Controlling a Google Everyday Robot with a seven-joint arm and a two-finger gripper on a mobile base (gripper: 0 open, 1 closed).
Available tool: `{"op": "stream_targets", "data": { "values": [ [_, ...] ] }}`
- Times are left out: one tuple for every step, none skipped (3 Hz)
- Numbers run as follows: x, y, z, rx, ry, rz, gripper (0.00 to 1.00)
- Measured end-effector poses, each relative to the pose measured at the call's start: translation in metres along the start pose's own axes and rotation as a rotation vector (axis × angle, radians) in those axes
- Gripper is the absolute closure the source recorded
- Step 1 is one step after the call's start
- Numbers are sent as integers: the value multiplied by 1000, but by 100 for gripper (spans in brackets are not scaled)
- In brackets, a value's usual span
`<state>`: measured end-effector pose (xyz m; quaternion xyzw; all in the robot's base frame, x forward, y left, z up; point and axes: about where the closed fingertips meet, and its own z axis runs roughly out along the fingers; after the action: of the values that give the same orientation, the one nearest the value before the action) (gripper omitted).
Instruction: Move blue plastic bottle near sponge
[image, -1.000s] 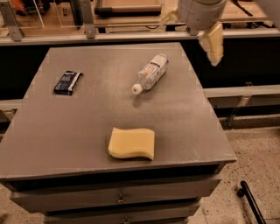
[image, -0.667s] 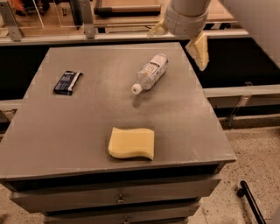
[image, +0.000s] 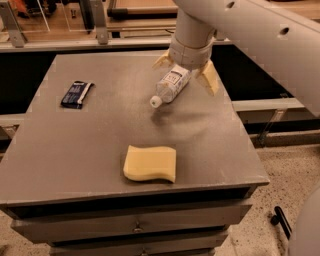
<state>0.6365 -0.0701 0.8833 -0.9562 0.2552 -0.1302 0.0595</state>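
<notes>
Shift of gripper (image: 186, 70) since earlier frame: from beyond right edge of table (image: 60, 165), leftward and down, to just above far end of bottle (image: 170, 86). Spread wide, not clenched, with yellowish fingers (image: 210, 77) on either side of bottle's base; contact with bottle impossible to tell. No change for bottle: lying on its side on far right part of table, white cap (image: 156, 101) toward near left, label up. Sponge (image: 150, 163) flat near front edge, about mid-width, well apart from bottle, same spot as before. Dark blue packet (image: 76, 94) at far left, also unmoved. White arm (image: 240, 25) across top right corner, down to gripper. Drawers (image: 135, 220) under table top, at front.
</notes>
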Motion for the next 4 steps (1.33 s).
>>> {"op": "stream_targets", "data": {
  "values": [
    [-7,-8,25,-18,-20,-24,0],
    [-9,-17,38,-24,-24,-42,0],
    [-11,-29,45,-19,-25,-59,0],
    [-9,-39,47,-12,-24,-64,0]
  ]
}}
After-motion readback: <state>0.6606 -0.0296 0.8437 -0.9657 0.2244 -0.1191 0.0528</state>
